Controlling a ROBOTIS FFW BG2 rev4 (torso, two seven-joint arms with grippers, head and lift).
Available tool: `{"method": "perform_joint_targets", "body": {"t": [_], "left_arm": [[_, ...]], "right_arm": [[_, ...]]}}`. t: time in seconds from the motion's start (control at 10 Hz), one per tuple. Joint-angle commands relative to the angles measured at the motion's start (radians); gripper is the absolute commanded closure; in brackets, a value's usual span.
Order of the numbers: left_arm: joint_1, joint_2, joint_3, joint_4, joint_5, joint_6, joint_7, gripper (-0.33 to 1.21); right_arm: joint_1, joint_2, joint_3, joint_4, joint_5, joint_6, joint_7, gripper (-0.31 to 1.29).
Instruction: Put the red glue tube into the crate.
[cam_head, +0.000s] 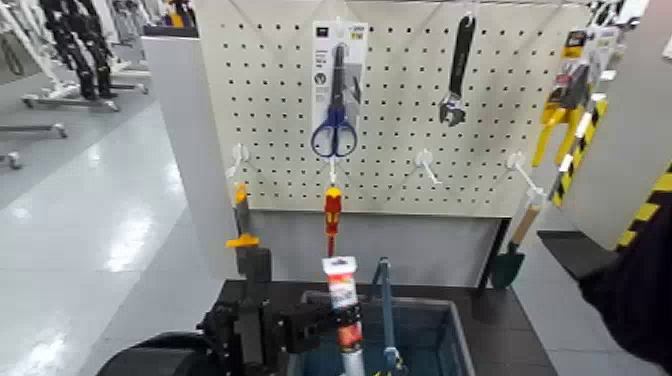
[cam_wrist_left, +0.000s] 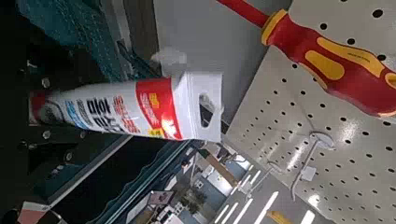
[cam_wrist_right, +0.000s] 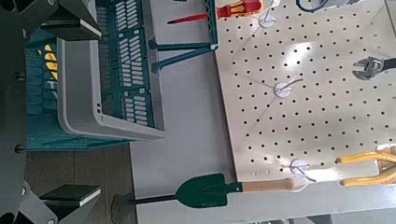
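Note:
The red glue tube (cam_head: 342, 292), white with a red label, stands upright over the left part of the crate (cam_head: 456, 318), flat crimped end up. My left gripper (cam_head: 338, 328) comes in from the left, low in the head view, and is starting to open around the tube's middle. In the left wrist view the tube (cam_wrist_left: 126, 107) juts out from the gripper, with the crate's lattice (cam_wrist_left: 77, 23) behind it. The crate's arched blue handle (cam_head: 384, 300) rises just right of the tube. My right gripper (cam_wrist_right: 75, 103) hangs open off to the crate's side (cam_wrist_right: 93, 89), holding nothing.
A pegboard (cam_head: 400, 150) stands behind the crate with packaged scissors (cam_head: 333, 100), a wrench (cam_head: 458, 70), a red-and-yellow screwdriver (cam_head: 332, 212) just above the tube, and a green trowel (cam_head: 510, 262) at the right. Yellow items (cam_wrist_right: 47, 62) lie in the crate.

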Motion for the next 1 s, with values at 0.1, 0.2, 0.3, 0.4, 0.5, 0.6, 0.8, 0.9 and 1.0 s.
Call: {"method": "perform_joint_targets", "body": {"t": [0.1,0.2,0.3,0.4,0.5,0.6,0.8,0.9,1.0], "left_arm": [[-0.004,-0.002,0.001,-0.003,-0.017,-0.005,-0.002,-0.18],[-0.006,-0.003,0.001,-0.003,-0.017,-0.007,-0.003,-0.17],[-0.008,-0.003,-0.001,-0.003,-0.017,-0.007,-0.003,-0.17],[-0.008,-0.003,-0.002,-0.003,-0.017,-0.007,-0.005,-0.17],[-0.008,-0.005,-0.001,-0.003,-0.017,-0.010,-0.005,-0.17],[-0.008,-0.005,-0.001,-0.005,-0.017,-0.010,-0.005,-0.17],[-0.009,-0.005,-0.001,-0.008,-0.019,-0.010,-0.005,-0.17],[-0.009,-0.003,-0.001,-0.026,-0.039,-0.017,-0.005,-0.17],[-0.009,-0.002,0.002,-0.060,-0.083,-0.019,-0.005,-0.15]], "right_arm": [[0.000,0.115,0.000,0.001,0.000,0.000,0.000,0.14],[0.000,0.115,0.000,0.001,0.000,0.000,0.000,0.14],[0.000,0.115,0.000,0.001,0.000,0.000,0.000,0.14],[0.000,0.115,0.000,0.001,0.000,0.000,0.000,0.14],[0.000,0.115,0.000,0.001,0.000,0.000,0.000,0.14],[0.000,0.115,-0.002,0.001,0.000,0.000,0.000,0.14],[0.000,0.115,0.000,0.001,0.000,0.000,0.000,0.14],[0.000,0.115,0.000,0.001,0.000,0.000,0.000,0.14],[0.000,0.115,0.000,0.001,0.000,0.000,0.000,0.14]]}}
